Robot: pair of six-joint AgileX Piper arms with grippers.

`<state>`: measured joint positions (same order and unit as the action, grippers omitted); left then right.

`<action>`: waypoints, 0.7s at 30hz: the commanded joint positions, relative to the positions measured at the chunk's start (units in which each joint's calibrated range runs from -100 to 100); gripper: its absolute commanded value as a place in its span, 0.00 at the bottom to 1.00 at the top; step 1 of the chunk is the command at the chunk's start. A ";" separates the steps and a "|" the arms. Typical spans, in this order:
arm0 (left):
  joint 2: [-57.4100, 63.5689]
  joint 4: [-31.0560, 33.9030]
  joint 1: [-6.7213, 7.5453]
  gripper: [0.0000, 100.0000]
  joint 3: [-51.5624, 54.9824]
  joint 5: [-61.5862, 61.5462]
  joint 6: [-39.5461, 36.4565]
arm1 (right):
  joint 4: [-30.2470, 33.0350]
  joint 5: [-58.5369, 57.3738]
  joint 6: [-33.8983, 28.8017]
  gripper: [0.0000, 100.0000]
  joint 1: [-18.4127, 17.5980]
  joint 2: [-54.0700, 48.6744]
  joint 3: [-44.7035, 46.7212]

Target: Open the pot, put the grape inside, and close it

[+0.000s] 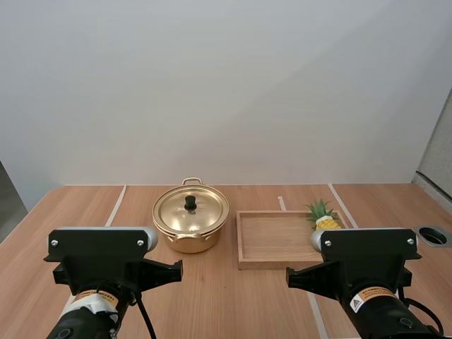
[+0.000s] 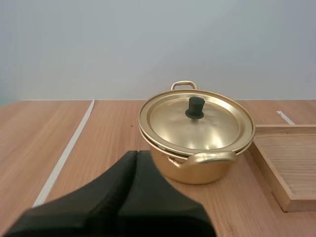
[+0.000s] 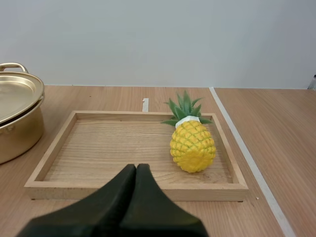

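Left tool (image 2: 137,154), right tool (image 3: 136,168): I see both closed, empty black wedges. Round shiny gold metal pot (image 2: 197,173), lid (image 2: 215,129) on, sits on tabletop (image 1: 233,300) beside shallow rectangular wooden tray (image 3: 49,159) holding bumpy yellow pineapple (image 3: 192,146).

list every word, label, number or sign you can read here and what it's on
Left arm sticker: orange band with print, too small to read.
Right arm sticker: orange band, a warning triangle, print too small to read.
pot, wooden tray, pineapple: no text or marks on them.
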<state>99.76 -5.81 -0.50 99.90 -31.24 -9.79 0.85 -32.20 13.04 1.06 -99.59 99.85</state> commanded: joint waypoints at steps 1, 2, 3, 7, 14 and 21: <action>0.24 -0.46 0.13 0.00 0.10 0.18 -0.09 | -0.08 1.10 0.00 0.00 0.17 -0.41 0.15; 0.24 -0.46 0.13 0.00 0.10 0.80 -0.09 | -0.08 1.10 0.00 0.00 0.17 -0.41 0.15; 0.24 -0.46 0.13 0.00 0.10 1.47 -0.09 | -0.08 1.10 0.00 0.00 0.17 -0.41 0.15; 0.24 -0.46 0.13 0.00 0.10 1.92 -0.09 | -0.08 1.10 0.00 0.00 0.17 -0.41 0.15; 0.24 -0.46 0.13 0.00 0.10 1.92 -0.09 | -0.08 1.10 0.00 0.00 0.17 -0.41 0.15; 0.24 -0.46 0.13 0.00 0.10 1.94 -0.09 | -0.08 1.10 0.00 0.00 0.17 -0.41 0.15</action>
<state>99.76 -5.81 -0.50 99.90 -31.24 -9.79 0.85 -32.20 13.04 1.06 -99.59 99.85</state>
